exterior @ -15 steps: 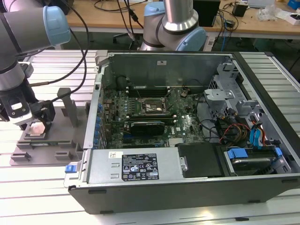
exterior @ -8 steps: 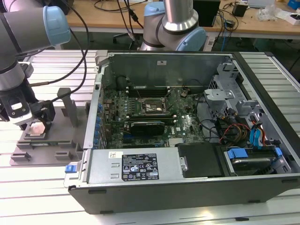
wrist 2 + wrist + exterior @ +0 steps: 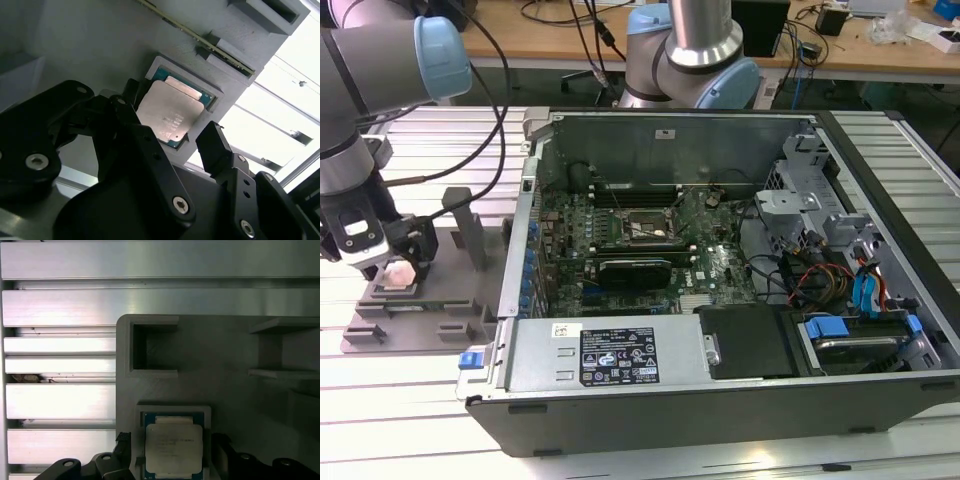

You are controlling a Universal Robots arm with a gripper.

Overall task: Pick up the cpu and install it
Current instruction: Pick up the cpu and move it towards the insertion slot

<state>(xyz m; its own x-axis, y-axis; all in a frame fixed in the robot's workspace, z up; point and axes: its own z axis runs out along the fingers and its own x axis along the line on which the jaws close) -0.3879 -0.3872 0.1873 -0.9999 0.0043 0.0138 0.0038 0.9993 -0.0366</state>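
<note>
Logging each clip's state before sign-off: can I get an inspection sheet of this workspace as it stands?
Surface: slatted aluminium table under everything.
Job's things: cpu lies flat in the grey fixture recess, not lifted; socket sits inside the open computer case.
Clutter: memory stick standing in the fixture's slots; cables, a plastic bag and boxes on the bench behind.
Grippers: gripper open, fingers straddling the cpu with gaps either side.
Cables: black cable loops beside the arm; wire bundle inside the case.
Surroundings: wooden benches and another robot arm behind.
</note>
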